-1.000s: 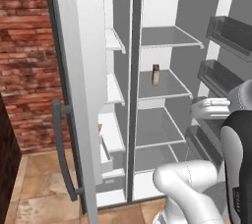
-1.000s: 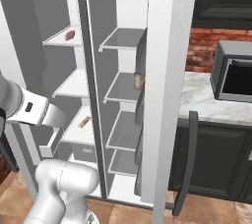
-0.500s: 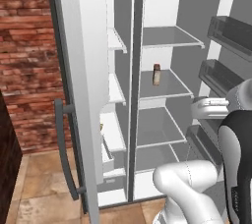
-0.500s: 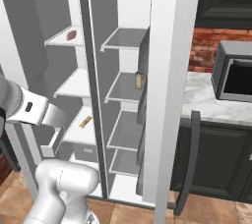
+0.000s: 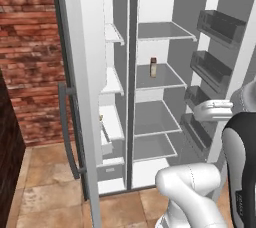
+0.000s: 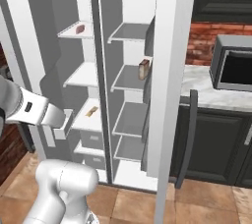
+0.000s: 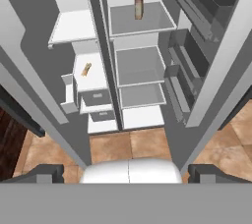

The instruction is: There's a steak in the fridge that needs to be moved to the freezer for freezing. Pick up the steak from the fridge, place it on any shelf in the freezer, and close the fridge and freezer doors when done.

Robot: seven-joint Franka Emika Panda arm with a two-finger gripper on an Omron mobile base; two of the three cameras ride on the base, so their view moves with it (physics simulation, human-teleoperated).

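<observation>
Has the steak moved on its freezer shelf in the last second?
No. In the right base view the steak lies at the same spot on the top freezer shelf, just left of the divider, as before.

One steak [image 6: 80,29], one tan carton [image 5: 153,67], one small tan item on a freezer shelf [image 7: 86,69], two open doors [image 5: 80,97], one microwave [image 6: 234,63].

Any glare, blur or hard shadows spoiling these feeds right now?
Left base view: flat, even light, no glare, and the carton reads crisply. Right base view: soft shading only, though the steak is small and low-detail. Hand view: sharp, with wide-angle splay tilting the doors outward.
</observation>
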